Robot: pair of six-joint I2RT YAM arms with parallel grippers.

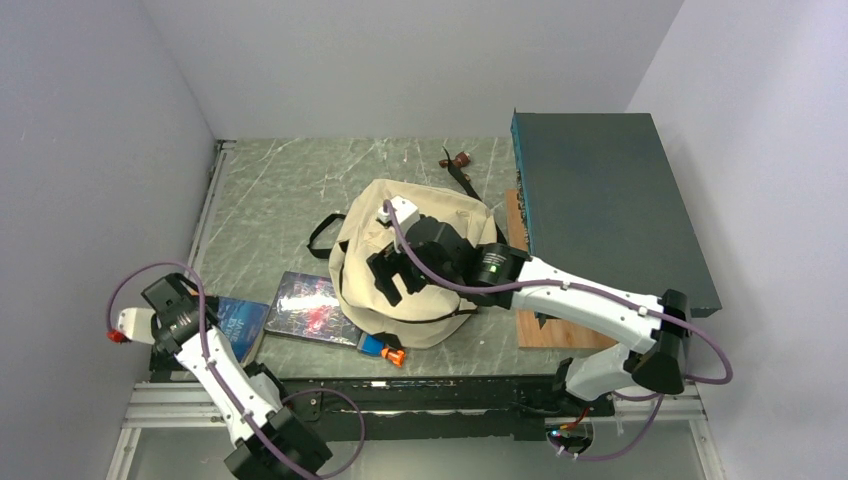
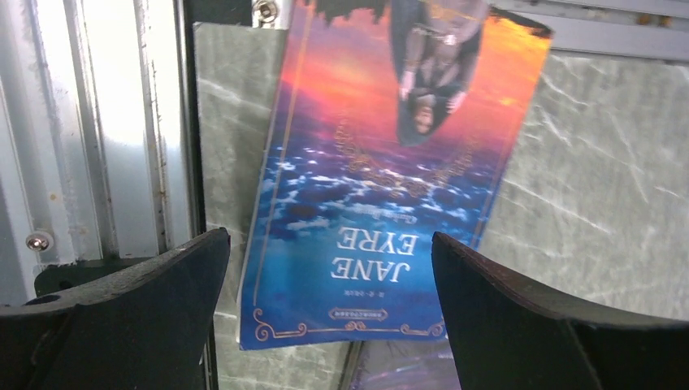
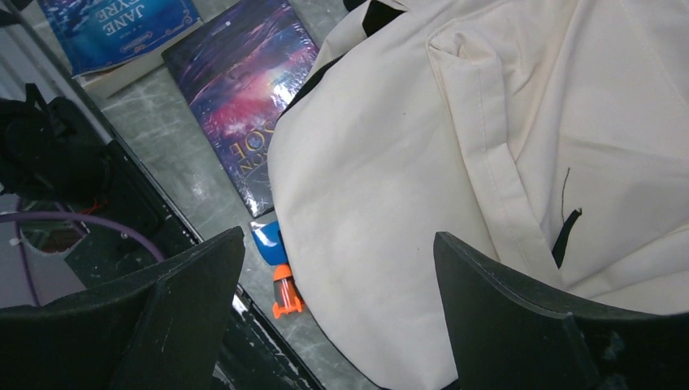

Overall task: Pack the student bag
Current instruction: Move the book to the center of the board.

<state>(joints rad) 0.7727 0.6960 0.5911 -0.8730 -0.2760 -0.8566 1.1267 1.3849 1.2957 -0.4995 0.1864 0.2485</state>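
The left gripper (image 2: pixel 329 244) is hanging with its jaws spread wide and holding nothing, its two dark fingers framing the lower end of a blue-and-orange "Jane Eyre" book (image 2: pixel 382 162) lying flat below it; whether the fingertips are touching the cover cannot be told. That book is sitting at the near-left corner of the table (image 1: pixel 280 190), its long edge running right along the table's edge beside a metal rail (image 2: pixel 122 122), so there is little room on that side. The right gripper (image 3: pixel 339 240) is likewise gaping wide and empty, hovering over the near-left slope of the student bag (image 3: pixel 406 146) without visibly pressing into the cloth. The bag is slumping in the middle of the table, its black strap loop (image 1: pixel 320 232) poking out on the left. A second book with a dark purple cover (image 3: pixel 244 89) is lying just beside the first, one side tucked under the bag's left edge, and a small blue-and-orange object (image 3: pixel 280 276) is peeking out from under the bag's near edge, close to the table's front lip. On the right the bag is crowding a wooden board (image 1: pixel 545 330) and the big dark teal box (image 1: pixel 600 200) resting on it — open stone is showing mainly at the far left. Counted: two grippers, two books, one bag, one box, one board.
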